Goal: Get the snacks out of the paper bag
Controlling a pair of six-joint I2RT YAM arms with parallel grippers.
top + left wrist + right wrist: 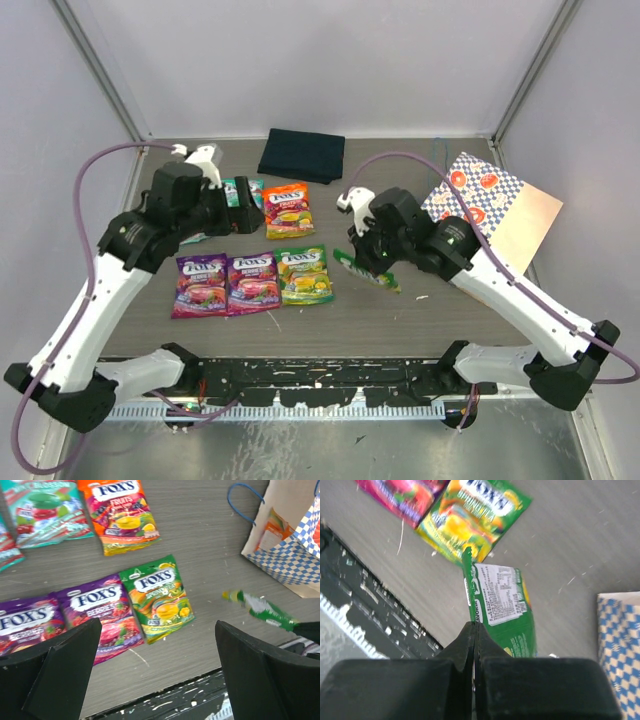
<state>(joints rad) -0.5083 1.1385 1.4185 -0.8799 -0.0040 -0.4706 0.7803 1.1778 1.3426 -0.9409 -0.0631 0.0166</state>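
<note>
right jaws clamped on a green pouch (507, 605), held above the surface (400, 320) near the paper bag (490, 200). left jaws wide open, empty, over the laid-out pouches (252, 282). orange pouch (271, 530) shows inside bag, so not done.

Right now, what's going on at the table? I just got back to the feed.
The right hand is shut on a green Fox's pouch, holding it by its edge, apparently clear of the table, between the paper bag and the pouches already laid out. The left hand hangs open and empty over those: two purple pouches, a second green pouch, an orange pouch and teal pouches. The bag lies on its side; another orange pouch seems to remain inside.
</note>
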